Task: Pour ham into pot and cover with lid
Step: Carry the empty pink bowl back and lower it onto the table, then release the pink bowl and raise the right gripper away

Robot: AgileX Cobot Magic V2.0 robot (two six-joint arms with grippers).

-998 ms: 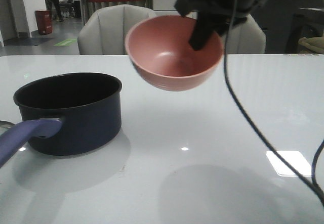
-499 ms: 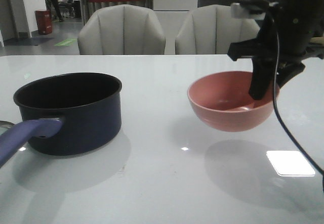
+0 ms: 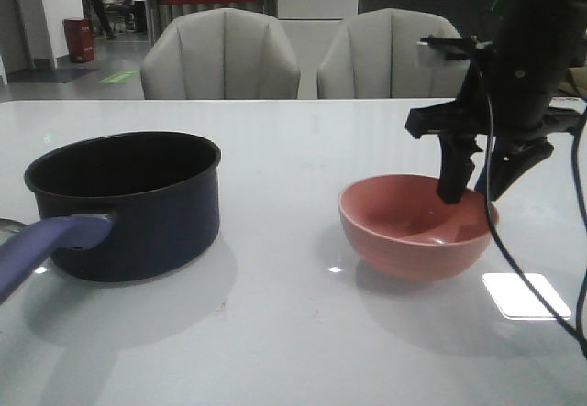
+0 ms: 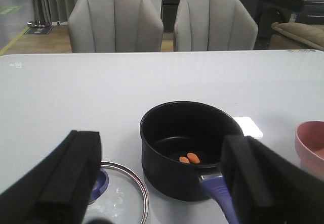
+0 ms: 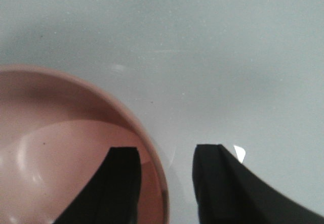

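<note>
Resting on a white glossy table (image 3: 293,333), nearest the viewer on the left, a dark navy pot (image 3: 128,203) stands upright, its purplish-blue handle (image 3: 41,246) reaching toward the front edge. Seen from the left wrist camera, two small orange ham slices (image 4: 188,158) lie side by side, touching, on the pot's black floor. Flat on the table just beside the pot sits the glass lid (image 4: 119,196) with its silver rim and blue knob (image 4: 98,183), partly hidden behind a finger. The left gripper (image 4: 162,193) hangs with its two black fingers spread wide, holding nothing.

Farther right, well apart from the pot, a pink bowl (image 3: 417,225) sits upright on the table, with nothing visible inside it. The right gripper (image 3: 475,184) points down at the bowl's right rim, one finger inside the bowl and one outside. In the right wrist view the fingers (image 5: 121,183) straddle the rim with visible gaps, so the claw is parted and not clamping.

Beyond the table stand two grey upholstered chairs (image 3: 220,53).
</note>
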